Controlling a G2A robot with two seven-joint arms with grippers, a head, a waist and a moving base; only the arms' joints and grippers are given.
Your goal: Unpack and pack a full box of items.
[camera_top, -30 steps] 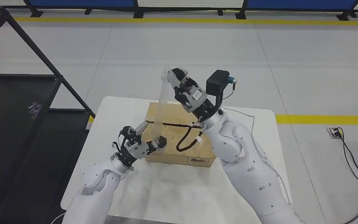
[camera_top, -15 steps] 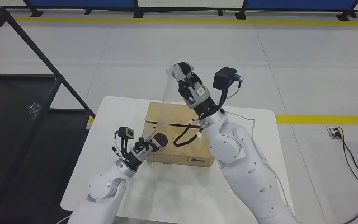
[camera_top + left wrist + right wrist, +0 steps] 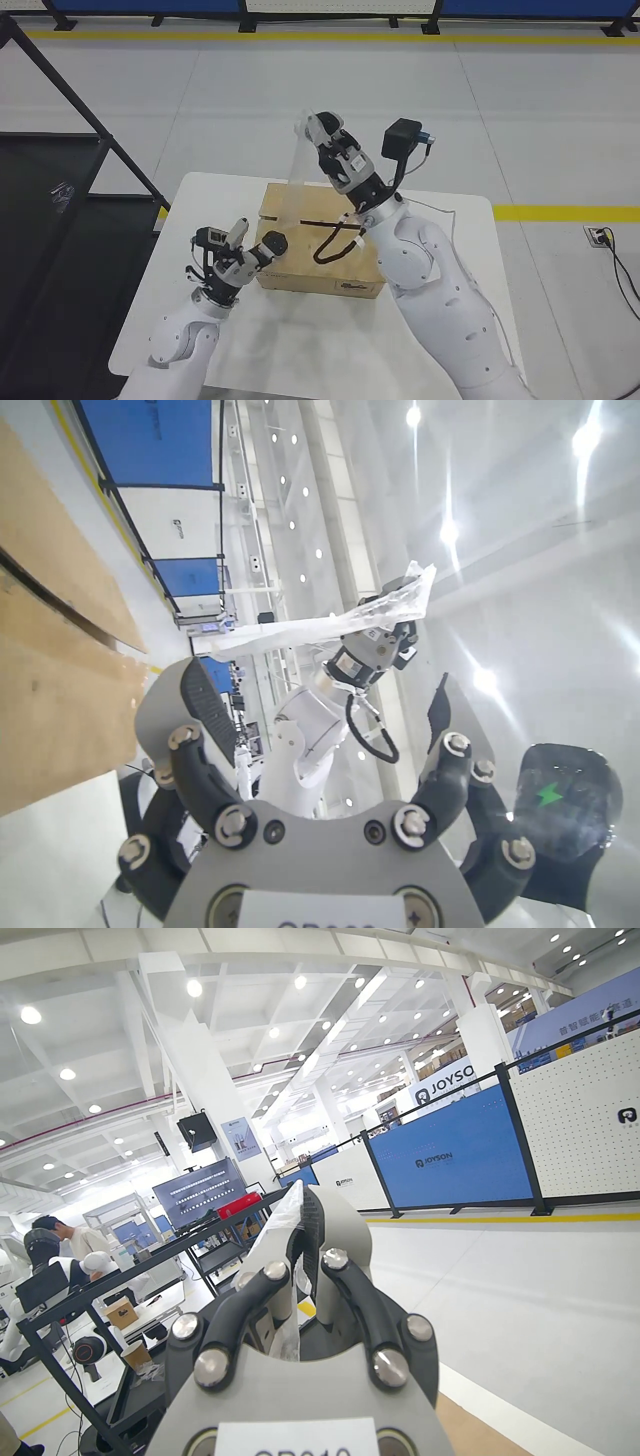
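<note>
A brown cardboard box [image 3: 300,275] stands at the back middle of the white table [image 3: 300,340], its top flaps nearly together with a dark slit between them. My right gripper [image 3: 318,130] is raised high above the box's far edge, shut on a long strip of clear plastic film [image 3: 296,175] that hangs down to the box. In the right wrist view the film [image 3: 287,1338] is pinched between the pads of that gripper [image 3: 300,1208]. My left gripper [image 3: 258,237] is open and holds nothing, just off the box's left side [image 3: 50,650], tilted upward towards the film [image 3: 350,620].
A black metal rack frame [image 3: 90,130] stands beside the table's left edge. Bare white tabletop lies in front of the box. A yellow line [image 3: 560,212] crosses the floor to the right.
My left gripper drew back from the box's front left to the left and tipped upward. My right gripper lifted the film slightly higher, then held still.
</note>
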